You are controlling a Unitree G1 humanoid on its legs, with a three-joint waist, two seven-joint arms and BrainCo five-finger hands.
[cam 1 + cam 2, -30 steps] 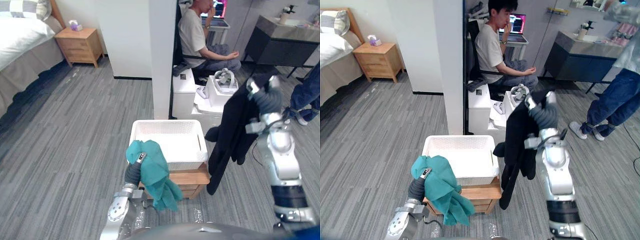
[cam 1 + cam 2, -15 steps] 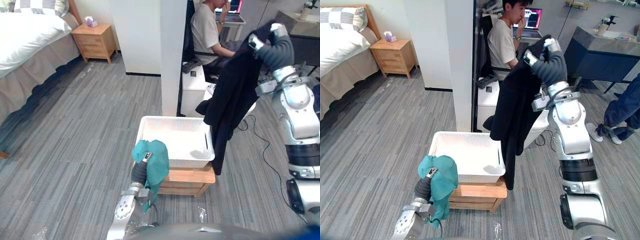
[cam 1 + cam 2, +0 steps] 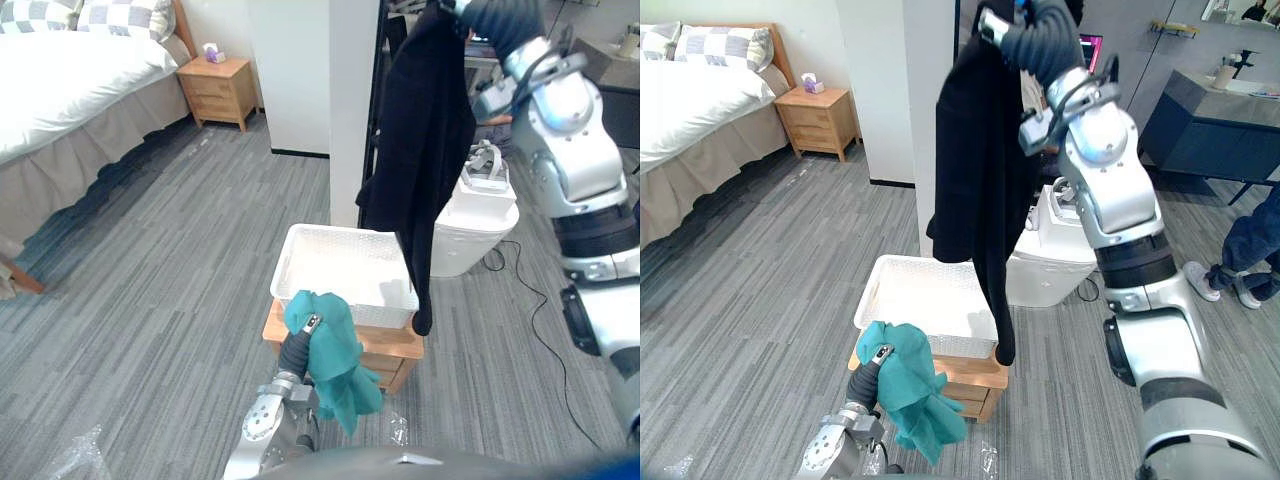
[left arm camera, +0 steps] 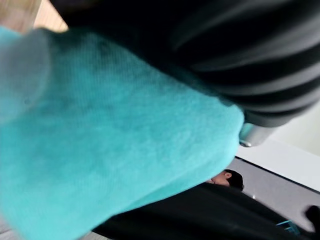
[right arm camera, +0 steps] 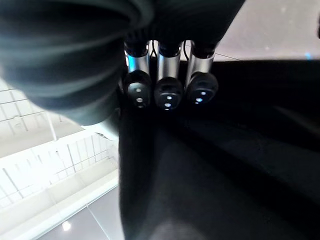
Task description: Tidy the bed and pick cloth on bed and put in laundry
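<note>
My right hand [image 3: 1005, 25] is raised high and shut on a black garment [image 3: 425, 130], with its curled fingers [image 5: 167, 92] pressed into the dark cloth. The garment hangs down long, its lower end dangling by the right edge of the white laundry basket [image 3: 385, 312]. The basket stands on a low wooden nightstand [image 3: 395, 345], and what shows of its inside is bare. My left hand [image 3: 309, 326] is shut on a bunched teal cloth [image 3: 335, 360]. It holds the cloth at the basket's near left corner, where it droops in front of the nightstand. The teal cloth [image 4: 110, 150] drapes over that hand.
A bed [image 3: 70, 90] with white bedding stands far left, with a wooden nightstand [image 3: 222, 90] beside it. A white pillar [image 3: 353, 100] rises behind the basket. A white rounded unit [image 3: 480, 215] sits to its right. A person's leg [image 3: 1250, 240] shows at far right.
The camera has shifted. My right arm has lifted the black garment much higher, so it now hangs beside the basket's right edge. The left hand still holds the teal cloth near the basket.
</note>
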